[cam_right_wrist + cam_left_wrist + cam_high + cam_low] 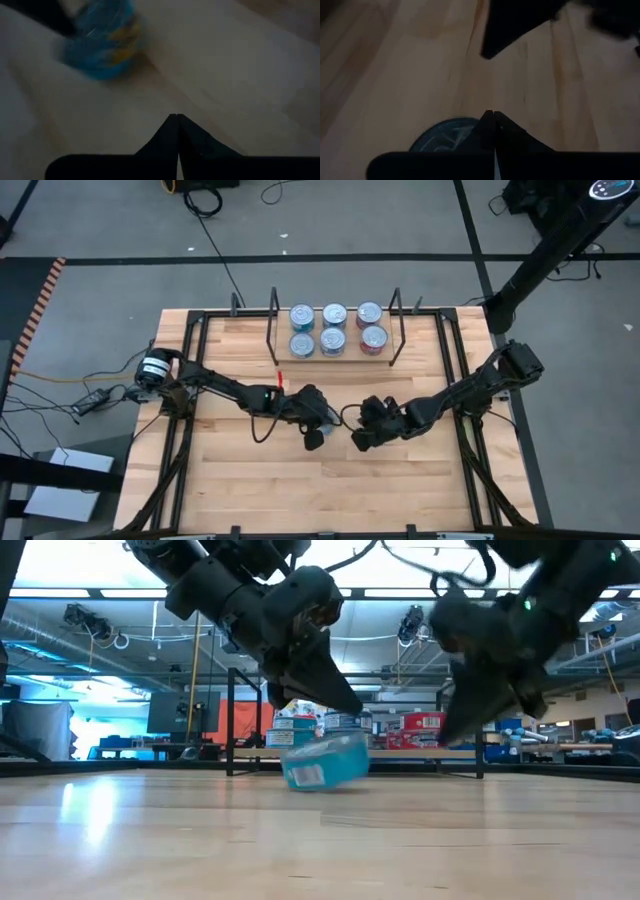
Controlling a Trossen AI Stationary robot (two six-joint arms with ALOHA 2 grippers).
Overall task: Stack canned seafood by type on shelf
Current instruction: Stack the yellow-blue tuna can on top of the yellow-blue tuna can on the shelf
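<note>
A light wooden desk (250, 480) is seen from above, with two dark arms meeting near its middle. The left end effector (314, 438) is brought low over the desk, and its fingers are pressed together with nothing between them. Just beside and partly under its tip, a blue-labelled tin (325, 762) is seen tilted on the desk in the low view, one edge raised, not clamped by either arm. In the left wrist view the tin's round lid (447, 137) is partly covered by the closed fingers. The right end effector (360, 440) is held close by on the other side of the tin, its fingers likewise together and empty. Well beyond both end effectors, at the desk's far edge, six tins (335, 328) are set in two rows of three on the shelf (335, 353), between thin black wire uprights (274, 320).
</note>
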